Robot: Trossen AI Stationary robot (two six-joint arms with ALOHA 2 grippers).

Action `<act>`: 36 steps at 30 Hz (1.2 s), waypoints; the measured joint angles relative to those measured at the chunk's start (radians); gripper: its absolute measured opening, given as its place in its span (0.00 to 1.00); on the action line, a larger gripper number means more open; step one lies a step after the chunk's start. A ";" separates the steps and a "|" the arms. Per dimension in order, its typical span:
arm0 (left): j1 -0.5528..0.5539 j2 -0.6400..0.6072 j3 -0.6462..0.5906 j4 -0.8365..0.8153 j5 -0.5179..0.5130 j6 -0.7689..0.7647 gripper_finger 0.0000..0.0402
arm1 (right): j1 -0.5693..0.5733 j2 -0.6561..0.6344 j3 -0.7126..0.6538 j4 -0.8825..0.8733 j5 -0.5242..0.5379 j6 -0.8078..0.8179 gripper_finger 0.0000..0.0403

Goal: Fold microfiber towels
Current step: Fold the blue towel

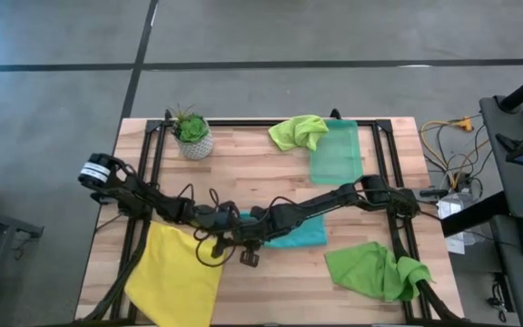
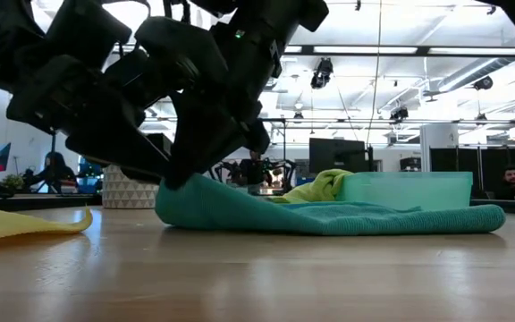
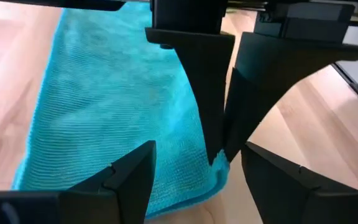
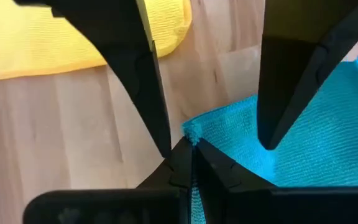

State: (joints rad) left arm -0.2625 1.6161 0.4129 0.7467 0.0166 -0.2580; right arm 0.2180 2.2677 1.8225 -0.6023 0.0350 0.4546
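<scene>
- The teal towel (image 1: pixel 300 232) is lying mid-surface, already doubled over by the look of it, with both tools meeting at its near-left corner.
- The right tool (image 4: pixel 191 149) is pressed together and is pinching that corner of the teal towel; the pinch is seen plainly in both wrist views.
- The left tool (image 3: pixel 194 180) is held spread, its fingers straddling the right tool's tips and the corner, gripping nothing.
- Step in hand, as judged: the corner is being handed over or lined up for a further fold.
- Next move, as judged: the corner is needing to be carried across onto the opposite edge, kept low so the cloth is not dragged out of square.
- The yellow towel (image 1: pixel 178 272) is lying just beside, partly over the surface's front-left edge; it could be snagged.
- Green towels are waiting front-right (image 1: pixel 375 271) and at the back by the plastic bin (image 1: pixel 336 153).
- Bare wood is left open in front of the teal towel.
</scene>
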 joint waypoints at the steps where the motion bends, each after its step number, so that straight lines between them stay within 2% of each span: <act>1: -0.006 0.000 0.000 -0.003 0.002 0.000 0.53 | 0.000 0.000 0.000 0.004 0.000 0.000 0.02; 11: -0.031 0.001 0.000 -0.016 0.026 0.012 0.46 | -0.004 0.000 0.000 0.007 0.006 0.003 0.02; 16: -0.032 0.003 0.029 -0.141 -0.001 0.029 0.44 | -0.017 -0.003 0.008 0.060 0.026 0.010 0.02; 20: -0.032 0.002 0.045 -0.153 -0.029 0.005 0.34 | -0.017 -0.002 0.008 0.078 0.014 0.014 0.02; 28: -0.032 -0.013 0.037 -0.164 -0.052 -0.050 0.04 | -0.022 -0.002 0.009 0.062 -0.009 0.013 0.02; 36: -0.032 -0.014 0.034 -0.162 -0.036 -0.050 0.00 | -0.022 -0.028 0.006 0.050 -0.011 -0.009 0.04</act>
State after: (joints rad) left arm -0.2944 1.6016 0.4465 0.5852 -0.0195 -0.3080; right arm 0.1963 2.2398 1.8286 -0.5527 0.0244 0.4458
